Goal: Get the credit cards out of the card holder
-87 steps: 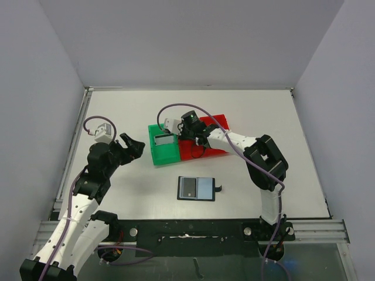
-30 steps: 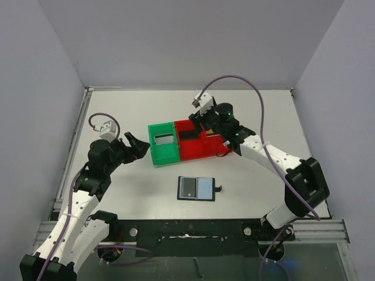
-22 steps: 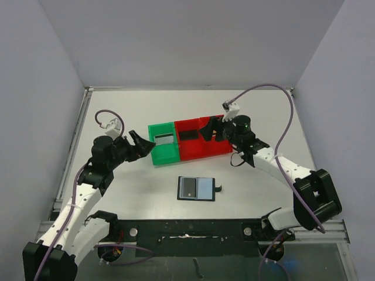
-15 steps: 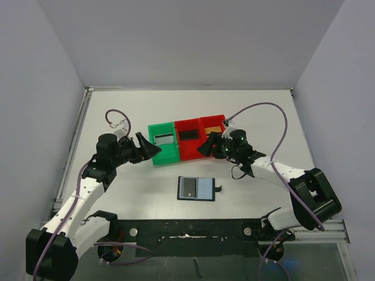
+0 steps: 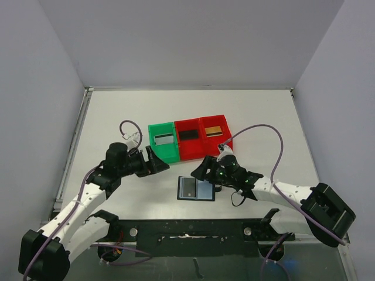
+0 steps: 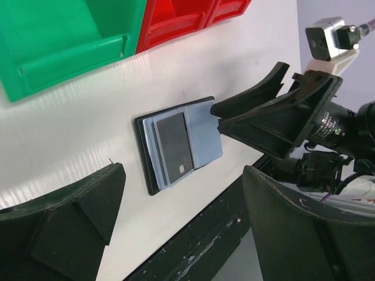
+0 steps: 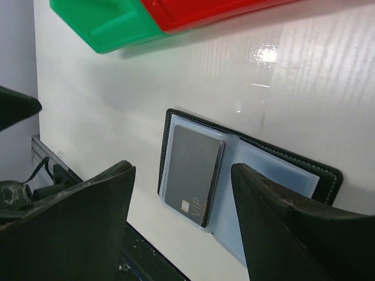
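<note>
The holder [image 5: 196,188] lies open on the near worktop [image 5: 117,111], a dark card [image 7: 193,175] in its left pocket. It looks thin, stiff and slick, so pinch its edge. Both the left hand [image 5: 157,161] and right hand [image 5: 200,170] gape wide, empty.

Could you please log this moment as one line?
left tool: open, near green bin | right tool: open, above card holder | dark grey card: in holder

Seen from overhead, the right gripper [image 5: 200,171] covers the upper right corner of the card holder [image 5: 195,189]. In the right wrist view, the holder's right end lies behind a finger [image 7: 293,228]. The green bin [image 7: 99,26] and red bin [image 7: 205,12] are cut off by the top edge. Print on the credit cards [image 5: 188,134] in the bins is too small to read.
</note>
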Controlling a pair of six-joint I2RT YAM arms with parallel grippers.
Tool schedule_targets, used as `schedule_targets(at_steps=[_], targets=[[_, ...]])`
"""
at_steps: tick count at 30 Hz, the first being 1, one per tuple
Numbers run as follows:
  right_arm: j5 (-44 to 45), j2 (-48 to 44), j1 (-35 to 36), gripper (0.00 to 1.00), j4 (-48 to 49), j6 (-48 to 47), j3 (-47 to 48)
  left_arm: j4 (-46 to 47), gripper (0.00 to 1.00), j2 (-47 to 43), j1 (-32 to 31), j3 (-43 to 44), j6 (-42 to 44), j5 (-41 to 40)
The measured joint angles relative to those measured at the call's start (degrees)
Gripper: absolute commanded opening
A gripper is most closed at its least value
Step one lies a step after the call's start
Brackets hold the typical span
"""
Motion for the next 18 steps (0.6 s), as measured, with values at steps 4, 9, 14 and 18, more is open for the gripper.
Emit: schedule_targets(at_steps=[4, 9, 14, 18], targets=[[1.92, -2.21, -0.44, 0.59, -4.22, 5.03, -0.02, -0.72, 0.73, 1.25, -0.07, -1.11, -4.02, -0.7], [1.05, -4.11, -0.66, 0.55, -8.81, 10.47, -0.02, -1.97, 0.71, 6.75, -2.12, -1.09, -8.55, -0.83], [-0.96, -3.69, -0.66, 0.49, -9.33, 10.82, 0.22, 0.35, 0.65, 8.07, -6.95, -1.44, -11.02, -1.46], [-1.95, -1.84, -0.66, 0.47, -9.51, 10.82, 1.66, 2.6, 0.63, 10.1, -10.1, -1.51, -12.92, -2.64]])
